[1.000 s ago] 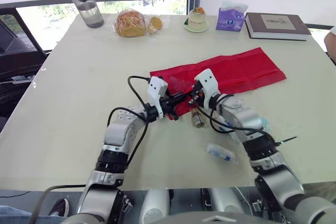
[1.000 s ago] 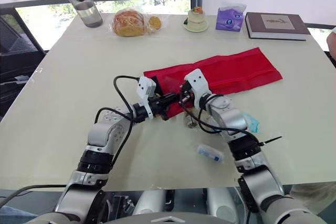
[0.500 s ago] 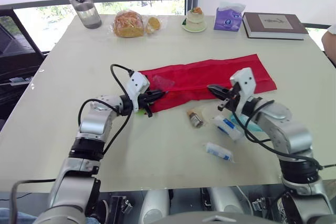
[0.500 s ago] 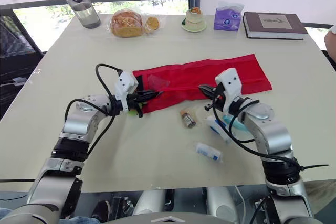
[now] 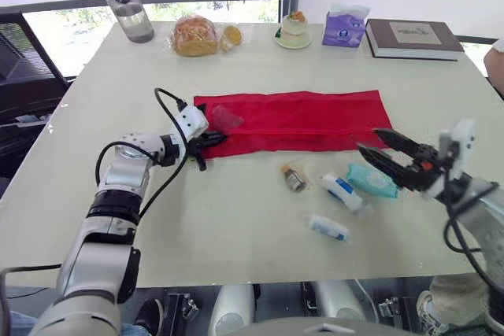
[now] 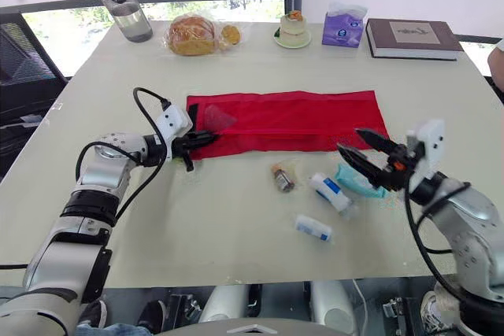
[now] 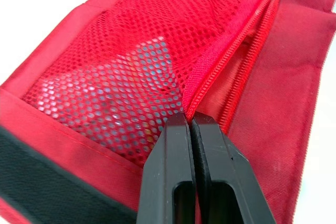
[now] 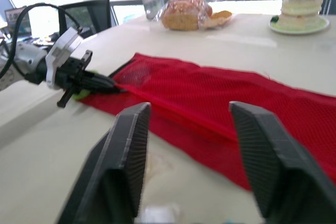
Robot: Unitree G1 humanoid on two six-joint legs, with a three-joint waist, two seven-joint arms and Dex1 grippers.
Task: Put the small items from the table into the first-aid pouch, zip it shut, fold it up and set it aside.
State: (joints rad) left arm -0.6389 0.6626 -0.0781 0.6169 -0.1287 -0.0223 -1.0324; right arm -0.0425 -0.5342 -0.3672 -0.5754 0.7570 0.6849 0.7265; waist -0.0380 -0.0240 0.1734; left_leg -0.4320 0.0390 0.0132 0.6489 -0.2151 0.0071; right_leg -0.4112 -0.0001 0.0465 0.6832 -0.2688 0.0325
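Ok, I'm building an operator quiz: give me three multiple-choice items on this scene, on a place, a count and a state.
1. Where does the left tool grip the red pouch?
A. its end on the robot's left
B. its middle
C. its end on the robot's right

2. How many small items lie loose beside the pouch?
A. two
B. four
C. six

3. The right tool is:
A. shut on the pouch
B. shut on a spoon
C. open and empty

Answers:
1 A: jaws shut by the zipper there.
2 B: bottle, tube, teal packet, white packet.
3 C: jaws apart, nothing between.
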